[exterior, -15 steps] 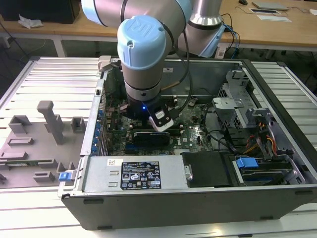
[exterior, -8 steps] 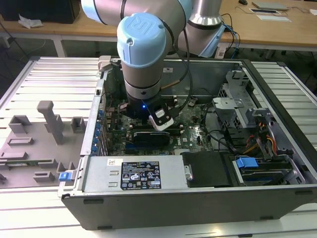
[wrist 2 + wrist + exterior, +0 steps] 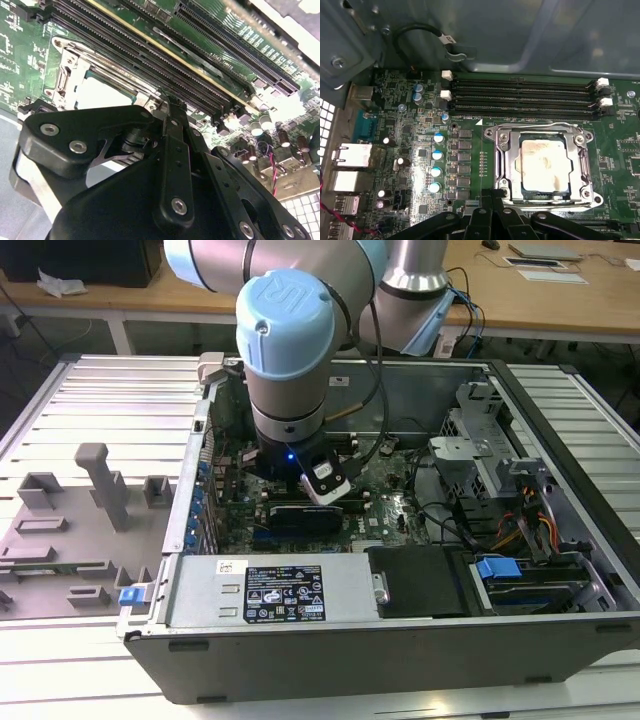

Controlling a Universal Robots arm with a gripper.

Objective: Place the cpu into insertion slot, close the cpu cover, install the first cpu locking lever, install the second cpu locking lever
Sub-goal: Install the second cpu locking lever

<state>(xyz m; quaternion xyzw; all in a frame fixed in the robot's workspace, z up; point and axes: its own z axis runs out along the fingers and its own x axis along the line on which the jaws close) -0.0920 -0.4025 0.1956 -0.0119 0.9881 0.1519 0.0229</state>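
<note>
CPU (image 3: 545,166) sits light, stiff and fragile in the insertion slot (image 3: 507,165) at the first wrist view's lower right, under the cpu cover (image 3: 582,165); we judge only its edges safe to grip, and the gripper (image 3: 167,107) looks pressed together on nothing.

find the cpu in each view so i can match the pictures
First wrist view: the cpu lies flat inside the silvery socket frame, beside the long black memory slots.
Second wrist view: the cpu is the pale square between the black gripper body and the memory slots.
Exterior view: the arm's wrist stands in front of that part of the board.
Shared landmark: the memory slots.
</note>
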